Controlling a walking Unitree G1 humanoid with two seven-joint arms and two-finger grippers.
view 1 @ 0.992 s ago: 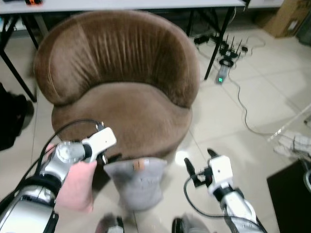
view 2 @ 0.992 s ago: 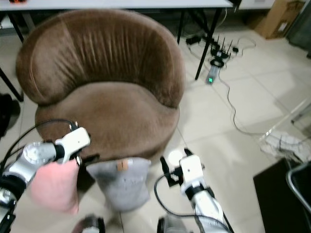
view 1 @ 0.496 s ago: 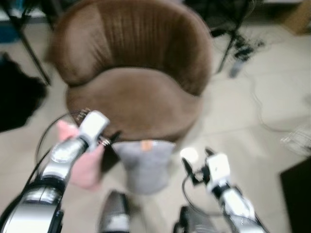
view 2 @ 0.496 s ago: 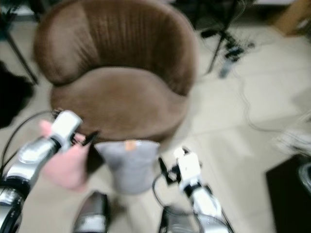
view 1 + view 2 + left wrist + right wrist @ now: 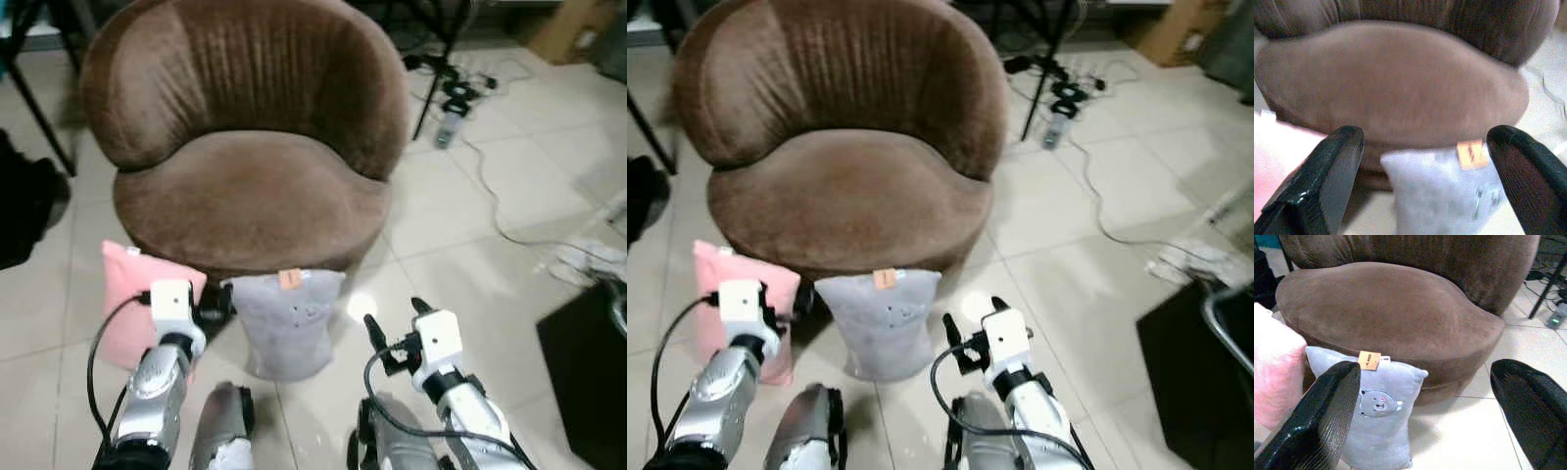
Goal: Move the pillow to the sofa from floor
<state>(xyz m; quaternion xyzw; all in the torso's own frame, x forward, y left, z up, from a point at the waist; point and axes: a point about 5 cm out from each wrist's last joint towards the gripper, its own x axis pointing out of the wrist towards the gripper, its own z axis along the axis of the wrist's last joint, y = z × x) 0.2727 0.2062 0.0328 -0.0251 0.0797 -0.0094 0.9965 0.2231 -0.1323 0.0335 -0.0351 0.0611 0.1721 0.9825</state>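
A grey pillow with an orange tag and a small bear print stands upright on the floor, leaning on the front of the round brown sofa chair. A pink pillow stands to its left against the same front. My left gripper is open, low between the two pillows. The right gripper is open too, a short way right of the grey pillow. Through the right wrist view the grey pillow shows between the black fingers; neither gripper holds anything.
Cables and a power strip lie on the tiles right of the chair, by a black table leg. A dark object sits at the right edge and a black bag at the left. My own legs show below.
The camera has shifted and steadied after a blurred moment. My left arm has dropped lower and drawn back, so the pink pillow now stands mostly in sight. The right gripper has also moved and dropped lower.
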